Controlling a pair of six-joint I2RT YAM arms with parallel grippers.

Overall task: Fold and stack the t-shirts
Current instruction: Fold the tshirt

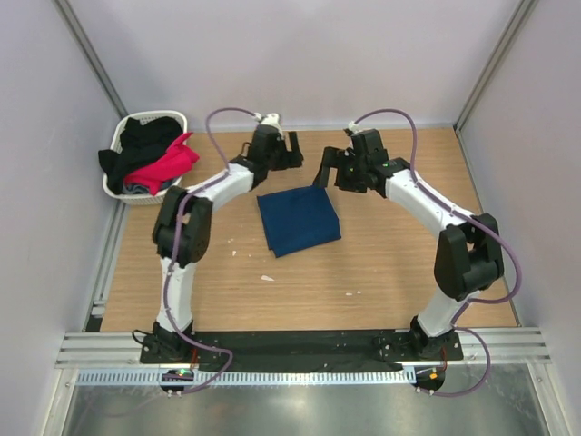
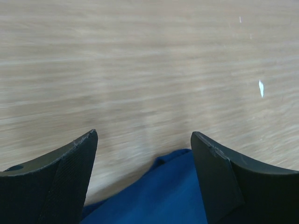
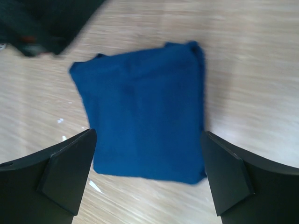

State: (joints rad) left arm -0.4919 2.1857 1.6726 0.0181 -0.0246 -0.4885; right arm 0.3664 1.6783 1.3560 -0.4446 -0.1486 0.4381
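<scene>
On the near side of both claws, a few white scraps (image 1: 267, 278) lie scattered on the wooden desk (image 1: 381, 263), close to nothing that matters. Just below and between the two claws lies the navy t-shirt (image 1: 298, 221), folded into a flat, roughly square packet with its edges fairly even; no chest print shows, so it seems to be folded inside or face down. The left claw (image 2: 144, 140) hangs just past the packet's far left corner, jaws spread wide and holding nothing, with only a tip of blue cloth showing under it. The right claw (image 3: 147, 137) hovers above the packet's far right side, equally wide open and empty, with the whole shirt framed between its fingers. Well off to the left claw's outer side, against the far left corner, sits the white basket (image 1: 116, 150), with a black tee (image 1: 145, 136) and a bright pink tee (image 1: 172, 162) bunched in it and spilling over the rim. By my reading one shirt is done and forms the base of the stack, and at least two remain to be fetched, folded and laid on top. Nothing blocks the way to the basket, though the tangled tees may drag each other out.
</scene>
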